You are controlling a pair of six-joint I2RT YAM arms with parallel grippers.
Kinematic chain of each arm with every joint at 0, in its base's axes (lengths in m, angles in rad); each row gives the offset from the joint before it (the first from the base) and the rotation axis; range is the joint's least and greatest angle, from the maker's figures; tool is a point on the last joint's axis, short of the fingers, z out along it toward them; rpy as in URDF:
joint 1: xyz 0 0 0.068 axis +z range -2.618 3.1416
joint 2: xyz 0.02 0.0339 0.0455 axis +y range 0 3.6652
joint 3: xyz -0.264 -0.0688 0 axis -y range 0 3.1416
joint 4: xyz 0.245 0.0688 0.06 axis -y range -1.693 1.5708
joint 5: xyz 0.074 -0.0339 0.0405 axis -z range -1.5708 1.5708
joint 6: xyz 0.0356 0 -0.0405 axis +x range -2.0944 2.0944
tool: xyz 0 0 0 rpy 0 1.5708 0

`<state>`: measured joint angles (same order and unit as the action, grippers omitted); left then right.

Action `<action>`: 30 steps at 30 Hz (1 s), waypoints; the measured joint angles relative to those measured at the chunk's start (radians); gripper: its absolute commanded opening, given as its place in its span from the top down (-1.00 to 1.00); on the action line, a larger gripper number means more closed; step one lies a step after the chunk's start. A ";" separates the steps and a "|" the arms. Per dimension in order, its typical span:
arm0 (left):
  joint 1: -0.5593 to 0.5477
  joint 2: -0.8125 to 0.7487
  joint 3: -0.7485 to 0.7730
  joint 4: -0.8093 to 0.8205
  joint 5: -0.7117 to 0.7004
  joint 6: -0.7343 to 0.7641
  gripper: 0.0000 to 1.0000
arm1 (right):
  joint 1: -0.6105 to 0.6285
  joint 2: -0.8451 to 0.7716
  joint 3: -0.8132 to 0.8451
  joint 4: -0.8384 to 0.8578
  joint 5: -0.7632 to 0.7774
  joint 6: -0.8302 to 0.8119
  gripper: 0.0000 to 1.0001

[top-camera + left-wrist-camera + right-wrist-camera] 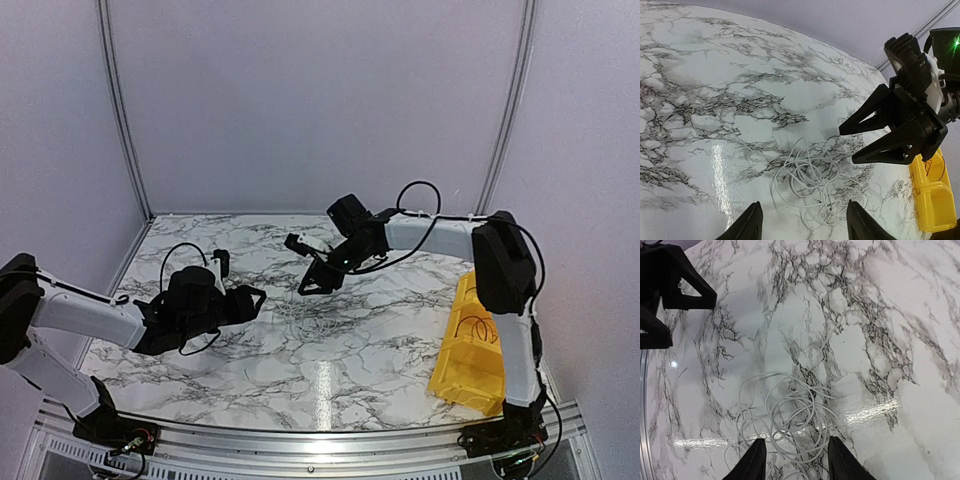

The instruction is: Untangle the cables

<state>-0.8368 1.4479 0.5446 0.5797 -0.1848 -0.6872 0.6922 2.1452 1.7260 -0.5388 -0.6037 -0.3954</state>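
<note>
1. No text, label, brand, number or sign can be read in any of the three views.
2. Any marking on the yellow bin (465, 370), lower right of the top view, is too small to tell.

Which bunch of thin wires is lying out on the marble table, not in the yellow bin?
The whitish tangle of looped wires, loose on the marble tabletop mid-table. The darker loops sit inside the yellow plastic bin at the right.
</note>
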 measured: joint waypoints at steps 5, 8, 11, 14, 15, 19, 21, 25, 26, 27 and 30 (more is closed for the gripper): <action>0.000 -0.022 -0.054 -0.031 -0.031 -0.037 -0.21 | 0.040 0.146 0.134 -0.075 0.020 0.024 0.10; 0.000 -0.060 -0.085 -0.036 -0.045 -0.049 -0.21 | 0.062 0.192 0.198 -0.105 0.035 0.054 0.10; 0.000 -0.097 -0.108 -0.036 -0.054 -0.058 -0.21 | 0.074 0.233 0.258 -0.118 0.048 0.083 0.13; 0.000 -0.114 -0.117 -0.036 -0.060 -0.064 -0.21 | 0.072 0.264 0.292 -0.130 0.047 0.107 0.25; 0.000 -0.116 -0.118 -0.036 -0.060 -0.066 -0.21 | 0.072 0.275 0.303 -0.133 0.045 0.114 0.31; 0.000 -0.115 -0.120 -0.036 -0.060 -0.070 -0.21 | 0.071 0.306 0.325 -0.143 0.023 0.140 0.61; 0.000 -0.111 -0.120 -0.036 -0.060 -0.072 -0.21 | 0.071 0.308 0.325 -0.151 0.011 0.150 0.76; 0.000 -0.093 -0.119 -0.036 -0.060 -0.076 -0.21 | 0.071 0.308 0.325 -0.153 -0.011 0.169 1.00; 0.000 -0.086 -0.119 -0.036 -0.060 -0.076 -0.22 | 0.071 0.306 0.324 -0.152 -0.018 0.174 1.00; 0.000 -0.078 -0.119 -0.036 -0.059 -0.076 -0.22 | 0.071 0.302 0.323 -0.152 -0.023 0.178 1.00; 0.000 -0.038 -0.097 -0.040 -0.052 -0.076 -0.24 | 0.071 0.257 0.293 -0.143 -0.053 0.194 1.00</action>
<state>-0.8368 1.4097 0.4477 0.5400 -0.2371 -0.7635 0.7631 2.4027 2.0190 -0.6823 -0.6571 -0.2016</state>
